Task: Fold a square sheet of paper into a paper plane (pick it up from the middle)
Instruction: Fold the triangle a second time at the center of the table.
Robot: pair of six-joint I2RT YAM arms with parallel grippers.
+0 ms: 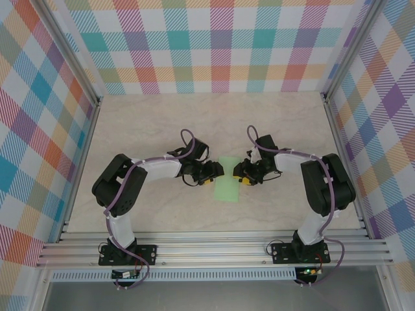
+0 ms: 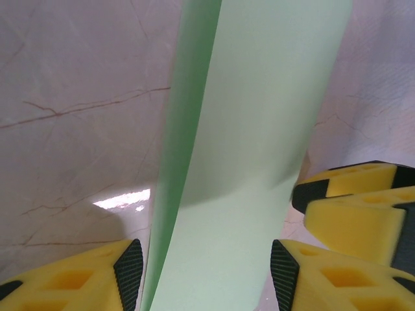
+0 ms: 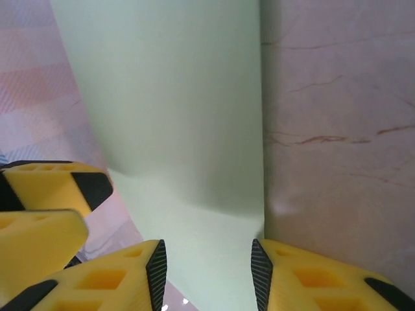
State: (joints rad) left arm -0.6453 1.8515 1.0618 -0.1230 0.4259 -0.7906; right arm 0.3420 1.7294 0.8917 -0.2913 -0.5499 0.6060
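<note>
The sheet of paper [image 1: 229, 181] sits at the middle of the bench [image 1: 149, 123] with the left tool [image 2: 206, 269] about half open and the right tool [image 3: 209, 269] half open astride it, neither pinching, so a hasty squeeze could buckle or skew the thin sheet.

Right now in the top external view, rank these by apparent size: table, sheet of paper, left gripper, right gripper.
1. Table, by far the largest.
2. Sheet of paper, a narrow green strip.
3. Left gripper and right gripper look alike, so I won't rank them.
</note>
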